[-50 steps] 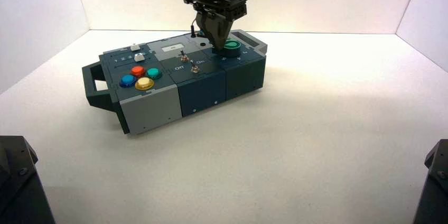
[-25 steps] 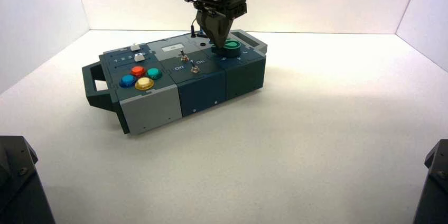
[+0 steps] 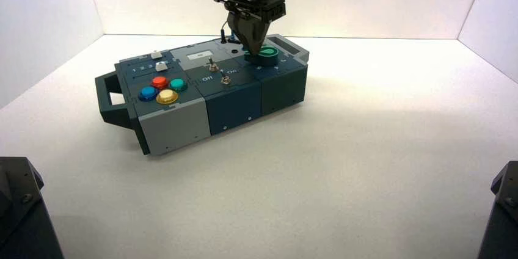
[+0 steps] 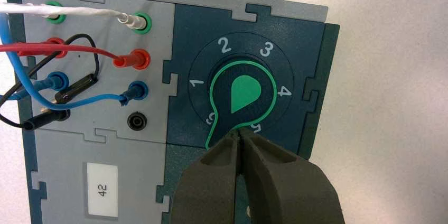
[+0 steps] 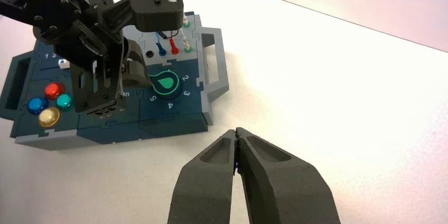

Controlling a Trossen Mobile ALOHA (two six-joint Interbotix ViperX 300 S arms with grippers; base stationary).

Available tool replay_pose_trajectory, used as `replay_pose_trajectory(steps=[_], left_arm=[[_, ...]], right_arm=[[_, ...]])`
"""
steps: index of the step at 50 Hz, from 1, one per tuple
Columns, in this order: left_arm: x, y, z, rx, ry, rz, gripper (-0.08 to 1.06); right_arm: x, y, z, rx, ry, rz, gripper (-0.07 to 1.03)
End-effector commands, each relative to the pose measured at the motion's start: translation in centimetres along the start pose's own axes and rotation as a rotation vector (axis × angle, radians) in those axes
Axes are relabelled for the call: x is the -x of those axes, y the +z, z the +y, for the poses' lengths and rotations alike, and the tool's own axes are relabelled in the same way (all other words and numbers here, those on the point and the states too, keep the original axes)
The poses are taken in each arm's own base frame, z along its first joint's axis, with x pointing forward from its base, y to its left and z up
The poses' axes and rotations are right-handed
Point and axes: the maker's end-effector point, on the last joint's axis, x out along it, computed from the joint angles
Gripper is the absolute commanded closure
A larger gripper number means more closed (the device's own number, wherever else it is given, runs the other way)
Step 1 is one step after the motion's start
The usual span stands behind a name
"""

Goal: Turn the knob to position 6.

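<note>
Left gripper (image 4: 240,135), fingers pressed together, nudges the knob (image 4: 244,95) — pointer nears 6; push slightly further.

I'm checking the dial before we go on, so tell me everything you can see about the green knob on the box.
The knob is dark green matte plastic with a bright green outline and a bright green teardrop on top. It sits on the dark blue panel inside a ring of white numerals, beside the grey wire-socket panel. Its tapering lobe points at the partly hidden numeral next to 1, apparently the 6. The left gripper, shut, has its tips at the knob's edge by that lobe; contact can't be confirmed.
</note>
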Motion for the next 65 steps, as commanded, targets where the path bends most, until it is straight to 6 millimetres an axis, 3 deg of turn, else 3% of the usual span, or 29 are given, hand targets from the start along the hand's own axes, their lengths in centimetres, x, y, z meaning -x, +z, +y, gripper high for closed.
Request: replay_pose_trajectory(steps=[1,48,65], left_arm=[[1.1,1.0,0.7,-0.001,0.014,-0.038,1.01],[1.2,0.9,1.2,-0.006,0.021,-0.038,1.01],[3.0,0.8,1.0,-0.002,0.026,-0.073,1.01]], right_arm=[[0.6,1.7,-0.1,-0.01,-0.001,-0.048,0.99],[0.6,1.7,-0.1,-0.01,-0.001,-0.049,0.99],[0.6,1.8,-0.1,-0.009,-0.002,-0.051,0.99]])
